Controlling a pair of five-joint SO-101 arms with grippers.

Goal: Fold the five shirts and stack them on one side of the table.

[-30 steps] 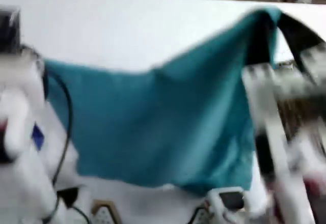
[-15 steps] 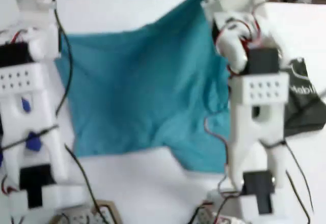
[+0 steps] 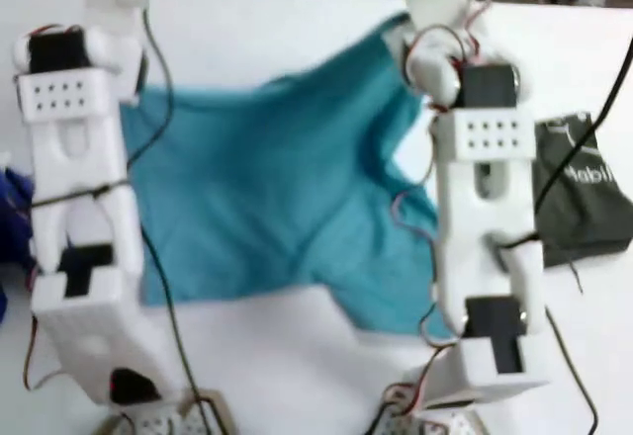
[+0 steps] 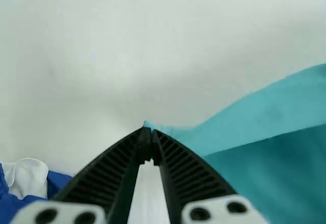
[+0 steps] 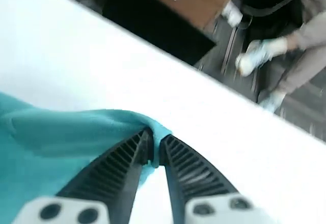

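Teal shirt (image 3: 287, 198) is seen spread over the middle of the white bench (image 3: 297, 49), between the two arms, its far right corner drawn into a bunch. Left gripper (image 4: 148, 132) is clenched on the shirt's far left corner; right gripper (image 5: 153, 140) is clenched on a fold at the far right corner (bench edge close behind it). A dark folded garment (image 3: 579, 193) is noted at the right side of the bench, just beside the right arm (image 3: 485, 188), and a blue cloth (image 3: 10, 203) with a scrap of white on it at the left edge.
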